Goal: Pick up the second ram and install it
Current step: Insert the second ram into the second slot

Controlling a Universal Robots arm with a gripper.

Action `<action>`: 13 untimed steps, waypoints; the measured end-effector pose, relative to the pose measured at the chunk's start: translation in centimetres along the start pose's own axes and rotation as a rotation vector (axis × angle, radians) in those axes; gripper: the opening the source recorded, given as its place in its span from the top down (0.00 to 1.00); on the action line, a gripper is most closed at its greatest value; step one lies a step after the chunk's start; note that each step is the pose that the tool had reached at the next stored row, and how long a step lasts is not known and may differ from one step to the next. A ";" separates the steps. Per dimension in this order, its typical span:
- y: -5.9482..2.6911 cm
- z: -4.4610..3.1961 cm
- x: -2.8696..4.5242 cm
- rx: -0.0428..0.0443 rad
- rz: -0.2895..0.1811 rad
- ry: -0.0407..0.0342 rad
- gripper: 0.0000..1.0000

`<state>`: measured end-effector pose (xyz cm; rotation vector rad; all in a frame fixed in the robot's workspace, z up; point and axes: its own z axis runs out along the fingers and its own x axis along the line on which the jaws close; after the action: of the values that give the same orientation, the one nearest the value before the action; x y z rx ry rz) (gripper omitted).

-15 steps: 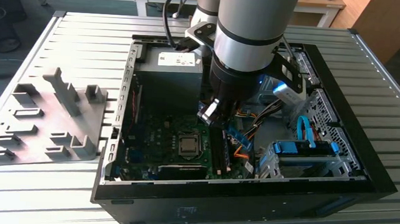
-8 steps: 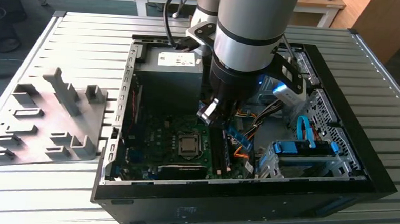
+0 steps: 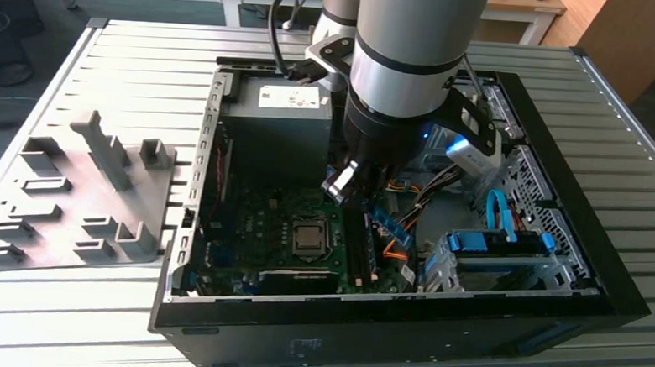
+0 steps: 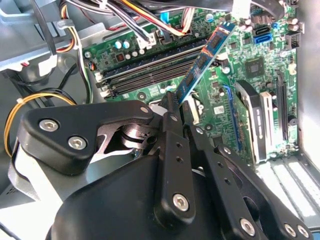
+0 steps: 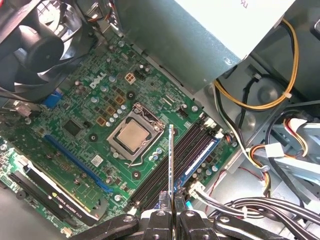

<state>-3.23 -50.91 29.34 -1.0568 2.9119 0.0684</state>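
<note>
Hand (image 5: 173,202) is closed tight on one end of the second ram (image 5: 172,160), a finger on each flat face. In the first wrist view the strip shows edge-on, running straight out from the fingertips. In the second wrist view the same pinch shows from the side: hand (image 4: 177,107) low on the stick, second ram (image 4: 207,55) reaching out over the board with its chips and label visible.

Ram is off the board and touches nothing but the fingers. It hangs above the black memory slots (image 5: 192,142), just beside the CPU socket (image 5: 134,136). Its free end points toward the slots rather than lying along them.

Step, as I read it: pickup done, carry and alignment in hand, nothing seated. Can't tell whether the slot latches are open, or which slot is the target.

Seating calls for:
- long edge parallel to a slot, contact edge down
- notch matched to the slot key
- staying clear of the cable bundle (image 5: 270,150) next to the slots
- straight press, no twist, since the grip is at one end only

Further out: the power supply (image 3: 275,113) sits to the left of the arm and the blue drive brackets (image 3: 492,243) are on the exterior view's right. The open case (image 3: 191,227) sits on the slatted tabletop (image 3: 74,322), and a grey parts fixture (image 3: 69,195) stands well apart on the exterior view's left.
</note>
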 end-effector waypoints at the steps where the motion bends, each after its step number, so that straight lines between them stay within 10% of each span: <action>1: 0.00 0.00 0.00 0.0002 0.002 0.0000 0.86; 13: 0.00 0.00 0.00 0.0020 0.028 -0.0004 0.86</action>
<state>-3.23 -50.91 29.34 -1.0155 2.9261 0.0666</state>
